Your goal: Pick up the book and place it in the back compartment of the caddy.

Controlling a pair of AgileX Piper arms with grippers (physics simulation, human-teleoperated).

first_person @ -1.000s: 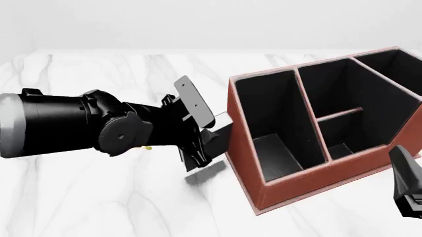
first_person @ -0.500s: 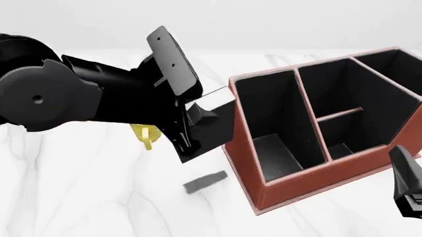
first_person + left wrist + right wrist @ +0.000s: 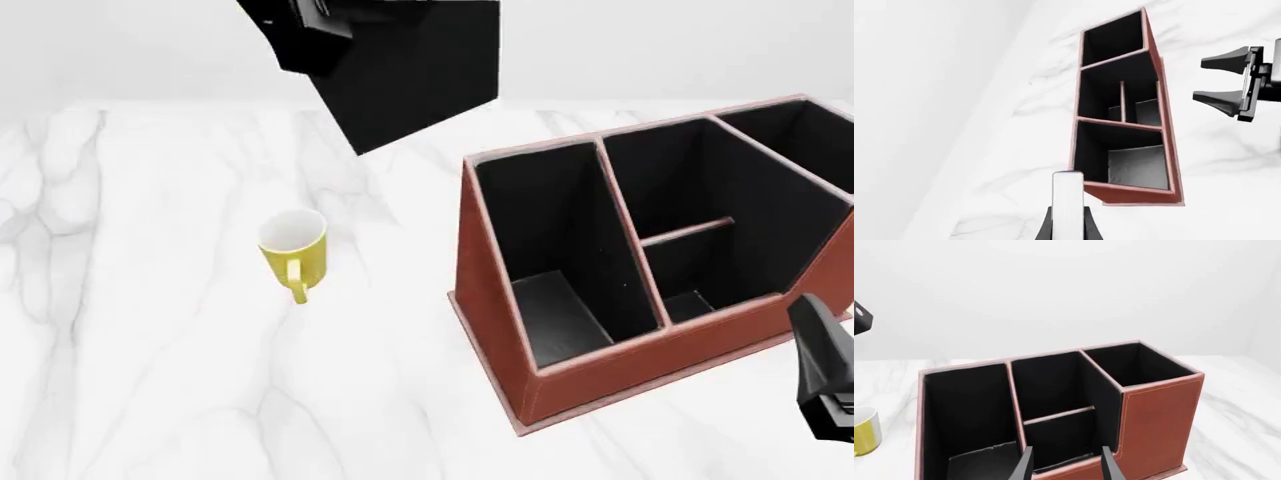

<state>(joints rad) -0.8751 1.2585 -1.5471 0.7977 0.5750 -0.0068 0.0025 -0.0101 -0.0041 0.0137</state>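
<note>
My left gripper [image 3: 1067, 226] is shut on the book [image 3: 407, 72], a black slab held high above the table, left of and beyond the caddy [image 3: 497, 300]. Its white page edge [image 3: 1067, 197] shows between the fingers [image 3: 1048, 229] in the left wrist view. The reddish-brown caddy [image 3: 1164, 145] is black inside. The back compartment [image 3: 690, 285] is the middle cell by the far long wall, and it also shows in the right wrist view [image 3: 1062, 440]. My right gripper [image 3: 1067, 466] is open and empty, low at the caddy's near right corner [image 3: 827, 385].
A yellow mug [image 3: 292, 248] stands upright on the white marble table [image 3: 160, 380], left of the caddy, and shows at the edge of the right wrist view [image 3: 863, 430]. The right gripper [image 3: 1219, 80] appears in the left wrist view, beside the caddy.
My left arm has risen from table level to the top of the front view, carrying the book up with it. The mug is now uncovered. The right gripper has not moved.
</note>
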